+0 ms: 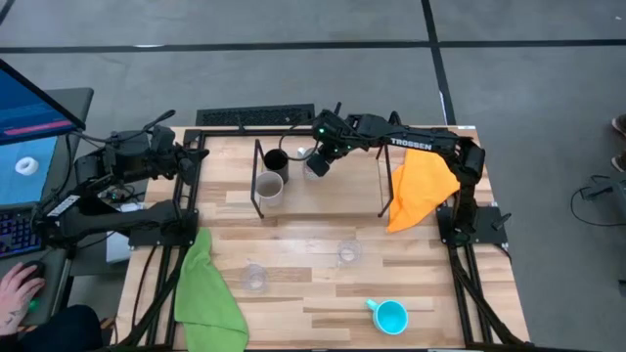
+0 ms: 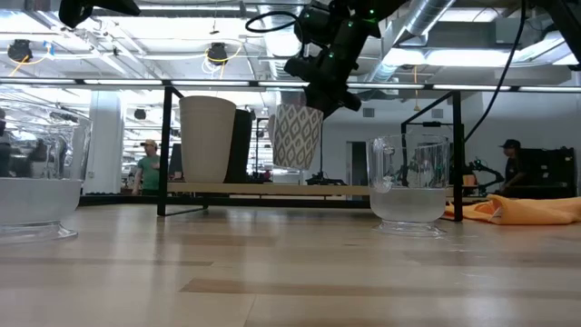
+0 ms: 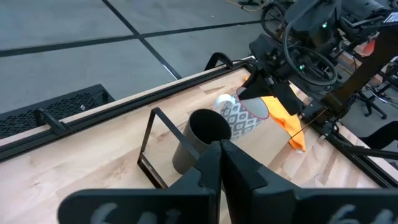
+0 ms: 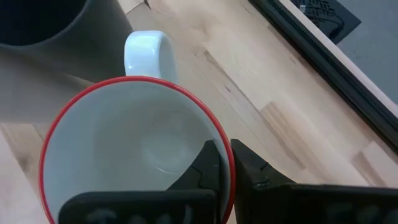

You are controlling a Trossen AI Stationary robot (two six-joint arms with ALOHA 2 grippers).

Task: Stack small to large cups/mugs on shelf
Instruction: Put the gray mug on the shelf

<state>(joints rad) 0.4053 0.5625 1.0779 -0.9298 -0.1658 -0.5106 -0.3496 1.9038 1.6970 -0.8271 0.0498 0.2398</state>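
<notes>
My right gripper (image 1: 319, 154) is over the shelf (image 1: 323, 210) and is shut on the white mug (image 2: 297, 134), which has a grey pattern and a red rim. The grey-beige mug (image 1: 269, 186) and the black mug (image 1: 276, 159) stand upright on the shelf board just left of it. Two clear glass cups (image 1: 349, 252) (image 1: 255, 277) and the light blue mug (image 1: 391, 315) stand on the table nearer the front edge. My left gripper (image 3: 221, 158) is shut and empty, off the table's left edge. My right gripper holds the white mug by its red rim (image 4: 219, 140), about a quarter turn round from the handle (image 4: 148, 53). One finger (image 4: 202, 171) is inside the mug and one (image 4: 255, 177) outside. The fingers come from above, slanting from the table's right. The mug hangs below them, slightly tilted, its base clear of the shelf board.
An orange cloth (image 1: 421, 186) lies on the table at the shelf's right end. A green cloth (image 1: 207, 293) lies over the table's front left edge. A person's hand (image 1: 18, 288) rests at a keyboard left of the table. People stand in the room beyond.
</notes>
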